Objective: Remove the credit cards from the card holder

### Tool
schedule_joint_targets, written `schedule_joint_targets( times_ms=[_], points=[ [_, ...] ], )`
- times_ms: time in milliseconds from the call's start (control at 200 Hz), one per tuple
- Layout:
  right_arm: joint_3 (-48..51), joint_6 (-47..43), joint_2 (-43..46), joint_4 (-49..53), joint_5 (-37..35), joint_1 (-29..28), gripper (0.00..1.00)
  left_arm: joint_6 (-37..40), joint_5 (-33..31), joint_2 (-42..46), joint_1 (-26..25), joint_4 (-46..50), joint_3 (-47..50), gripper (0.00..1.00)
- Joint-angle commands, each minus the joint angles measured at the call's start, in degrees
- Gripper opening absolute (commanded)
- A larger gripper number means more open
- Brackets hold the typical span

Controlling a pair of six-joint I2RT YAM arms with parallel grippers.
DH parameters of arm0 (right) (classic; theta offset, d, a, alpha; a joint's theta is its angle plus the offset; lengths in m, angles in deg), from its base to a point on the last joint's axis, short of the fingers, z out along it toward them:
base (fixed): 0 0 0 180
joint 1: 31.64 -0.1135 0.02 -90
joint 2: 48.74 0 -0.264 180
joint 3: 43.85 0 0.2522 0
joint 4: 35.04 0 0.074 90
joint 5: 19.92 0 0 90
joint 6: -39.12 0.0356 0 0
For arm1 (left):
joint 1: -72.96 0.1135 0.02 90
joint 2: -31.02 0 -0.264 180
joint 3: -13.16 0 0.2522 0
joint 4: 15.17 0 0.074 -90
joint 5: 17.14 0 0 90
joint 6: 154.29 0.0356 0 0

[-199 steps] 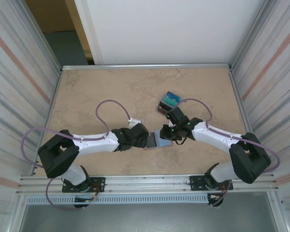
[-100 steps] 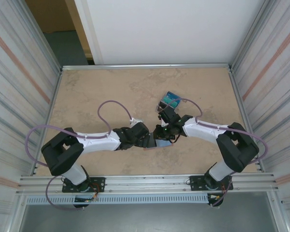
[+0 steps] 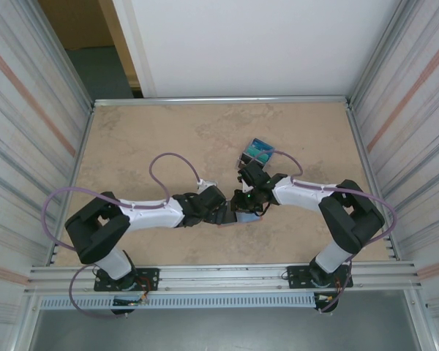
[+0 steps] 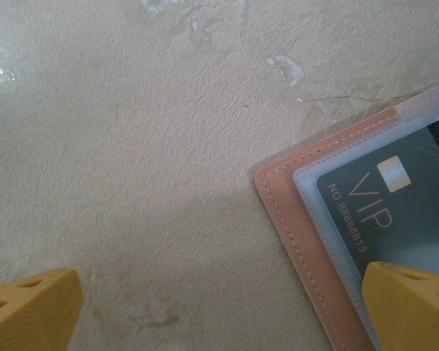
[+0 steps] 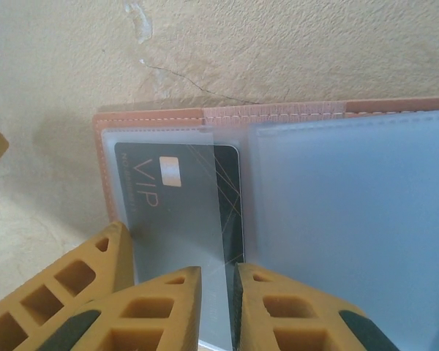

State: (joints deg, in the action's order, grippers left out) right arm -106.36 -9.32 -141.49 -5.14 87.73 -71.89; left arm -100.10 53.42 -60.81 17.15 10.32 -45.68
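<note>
- Salmon-pink leather-like card holder (image 3: 244, 218) lies open and flat on the mottled beige stone-look table (image 4: 132, 146), near the front edge and between the two arm tips.
- At its left, the left gripper (image 4: 219, 292) is spread wide and grasps nothing. One yellow finger (image 4: 413, 307) overlaps the holder's corner, but I cannot tell whether it presses down.
- In the holder's left half, a dark grey VIP credit card (image 5: 179, 201) sits inside a clear plastic sleeve (image 4: 311, 172), not yet drawn out.
- The card is probably light, thin, stiff and smooth. The sleeve over it looks slick and floppy, and the soft holder may slide or lift unless it is pinned.
- The best hold is likely the card's edge at the pocket mouth, pinched across its thin faces.
- The right gripper (image 5: 216, 281) has its fingers drawn nearly together, with only a thin slit between them, over the sleeve near the fold. Whether they pinch anything is unclear.
- The right half shows a frosted pale-blue pocket (image 5: 351, 212), cut off by the frame, and any cards beneath it are hard to make out.
- Farther right and beyond the holder, a small clear plastic box with a blue-teal top (image 3: 257, 152) stands apart from it.
</note>
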Motion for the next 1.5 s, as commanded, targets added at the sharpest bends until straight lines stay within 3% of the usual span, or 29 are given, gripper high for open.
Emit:
schedule_joint_targets(
  times_ms=[0, 426, 817, 1132, 1303, 1493],
  points=[
    [-0.12, 0.24, -1.25, -0.77, 1.16, 0.67, 0.19, 0.66, -0.24, -0.91, 0.55, 1.18, 0.36, 0.99],
    [1.81, 1.37, -3.06, -3.9, 3.06, 2.24, 0.16, 1.62, -1.03, -2.46, 0.55, 4.86, -1.58, 0.99],
    [6.51, 3.86, -2.36, -14.44, 12.71, 4.56, 0.13, 1.55, -1.01, -3.08, 0.52, 5.55, -2.29, 0.99],
    [8.63, 5.11, -2.87, -19.54, 16.4, 5.63, 0.07, 1.7, -1.29, -3.13, 0.44, 5.77, -2.47, 0.99],
    [9.24, 4.91, -2.96, -20.36, 16.52, 5.88, 0.0, 1.68, -1.47, -2.82, 0.49, 6.13, -2.56, 0.99],
    [9.38, 3.16, -2.27, -17.83, 13.13, 6.31, 0.0, 1.88, -2.83, -2.21, 0.47, 7.31, -2.82, 0.99]
  ],
)
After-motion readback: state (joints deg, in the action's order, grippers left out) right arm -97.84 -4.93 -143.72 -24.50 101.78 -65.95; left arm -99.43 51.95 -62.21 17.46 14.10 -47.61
